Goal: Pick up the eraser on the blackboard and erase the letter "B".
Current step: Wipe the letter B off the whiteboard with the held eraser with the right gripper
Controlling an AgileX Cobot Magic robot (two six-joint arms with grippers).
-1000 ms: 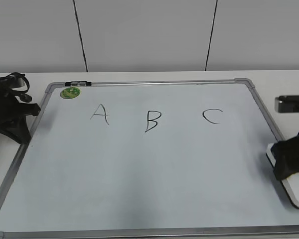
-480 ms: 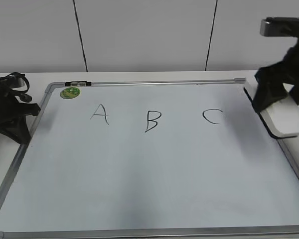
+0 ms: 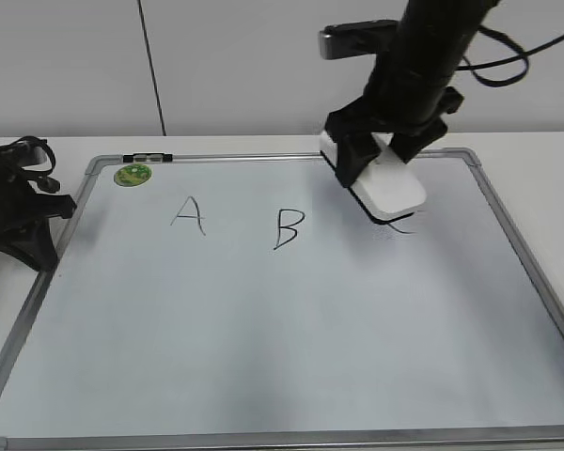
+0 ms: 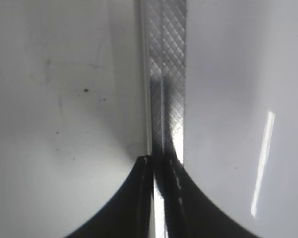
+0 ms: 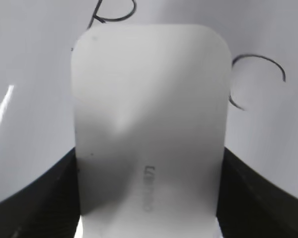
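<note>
The blackboard [image 3: 282, 319] is a white board in a silver frame with black letters. The letter "B" [image 3: 288, 227] stands at its middle; part of it shows at the top of the right wrist view [image 5: 111, 12]. My right gripper [image 3: 381, 150] is shut on the eraser [image 3: 387, 185], a flat white block, and holds it over the board's upper right, covering most of the "C" [image 3: 399, 225]. In the right wrist view the eraser [image 5: 149, 124] fills the middle between the jaws [image 5: 149, 198]. My left gripper [image 3: 23, 235] is shut and empty at the board's left edge [image 4: 166, 74].
The letter "A" [image 3: 188, 216] is left of the "B". A round green magnet [image 3: 133, 175] and a black marker [image 3: 147, 158] lie at the board's top left corner. A white wall stands behind the table.
My right gripper has lifted the eraser from the board's right edge and carried it up and to the left, over the "C". The left arm has not moved.
</note>
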